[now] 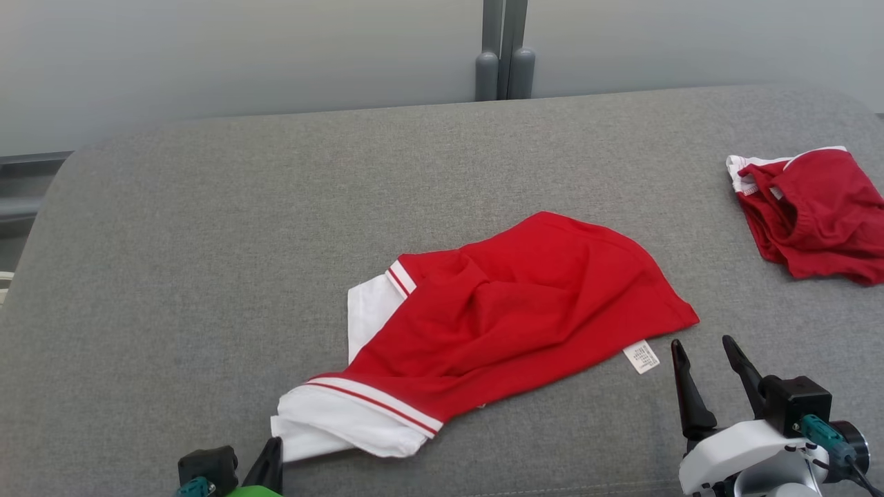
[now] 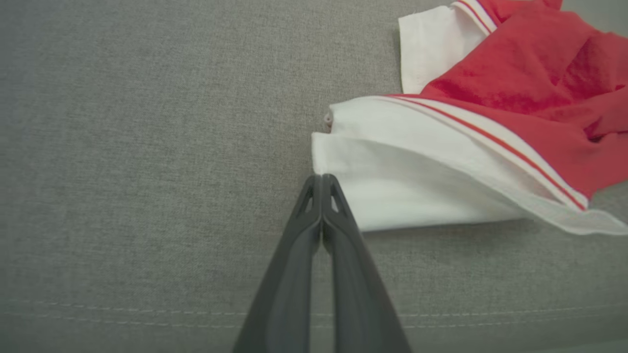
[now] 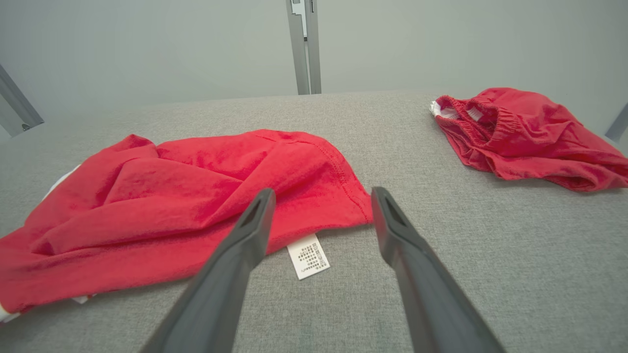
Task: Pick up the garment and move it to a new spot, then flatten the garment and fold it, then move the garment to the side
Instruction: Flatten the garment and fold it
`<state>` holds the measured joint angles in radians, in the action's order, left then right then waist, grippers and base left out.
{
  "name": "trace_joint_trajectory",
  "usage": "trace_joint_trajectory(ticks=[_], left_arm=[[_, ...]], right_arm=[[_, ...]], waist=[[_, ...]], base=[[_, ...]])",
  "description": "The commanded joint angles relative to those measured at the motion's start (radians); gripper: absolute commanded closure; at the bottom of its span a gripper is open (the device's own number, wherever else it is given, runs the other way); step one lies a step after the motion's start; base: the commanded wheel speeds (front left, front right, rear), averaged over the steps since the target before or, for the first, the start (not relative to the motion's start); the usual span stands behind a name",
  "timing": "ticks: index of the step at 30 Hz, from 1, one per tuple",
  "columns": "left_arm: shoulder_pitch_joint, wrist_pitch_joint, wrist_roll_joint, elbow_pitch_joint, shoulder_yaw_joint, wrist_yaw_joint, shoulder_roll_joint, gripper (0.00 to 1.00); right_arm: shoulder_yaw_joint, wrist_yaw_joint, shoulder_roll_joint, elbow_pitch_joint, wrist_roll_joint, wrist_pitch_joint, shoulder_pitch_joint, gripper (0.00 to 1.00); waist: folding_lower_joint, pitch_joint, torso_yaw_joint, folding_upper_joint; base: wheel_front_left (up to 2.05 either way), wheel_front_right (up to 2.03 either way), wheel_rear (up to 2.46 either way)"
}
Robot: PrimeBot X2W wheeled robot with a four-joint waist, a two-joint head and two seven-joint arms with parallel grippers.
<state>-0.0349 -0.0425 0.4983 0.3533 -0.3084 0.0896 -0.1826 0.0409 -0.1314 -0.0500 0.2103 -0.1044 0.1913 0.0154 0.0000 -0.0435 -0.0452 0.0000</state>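
Fingers: left gripper [image 2: 321,179] pressed together, tips touching the shirt's [image 1: 525,304] white sleeve corner; can't tell if cloth is pinched. Right gripper [image 1: 703,345] spread wide, just beside the red hem and label [image 1: 641,357]. Shirt lies crumpled mid-cushion [image 1: 207,241]. My read: flattening, folding and the side move are all left.

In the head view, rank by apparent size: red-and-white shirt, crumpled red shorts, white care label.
1. Red-and-white fabric shirt.
2. Crumpled red fabric shorts, partly cropped by the frame.
3. Small white rectangular care label.
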Motion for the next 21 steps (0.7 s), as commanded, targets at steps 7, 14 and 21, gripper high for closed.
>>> trace_joint_trajectory(ticks=[7,14,21], left_arm=[[0.038,-0.051,-0.042,0.075,0.001,0.053,-0.003,0.26],[0.048,-0.143,-0.024,0.088,0.047,0.083,0.0,0.0],[0.035,-0.209,-0.012,0.003,0.107,0.083,-0.007,0.0]], right_arm=[[0.004,0.002,-0.001,-0.007,0.012,-0.008,0.012,0.0],[0.003,0.002,-0.001,-0.006,0.013,-0.013,0.022,0.0],[0.008,0.002,-0.001,-0.011,0.013,-0.012,0.03,0.0]], waist=[[0.0,0.011,0.011,0.0],[0.0,0.033,0.022,0.0],[0.0,0.052,0.038,0.0]], base=[[0.0,0.0,0.0],[0.0,0.0,0.0],[0.0,0.0,0.0]])
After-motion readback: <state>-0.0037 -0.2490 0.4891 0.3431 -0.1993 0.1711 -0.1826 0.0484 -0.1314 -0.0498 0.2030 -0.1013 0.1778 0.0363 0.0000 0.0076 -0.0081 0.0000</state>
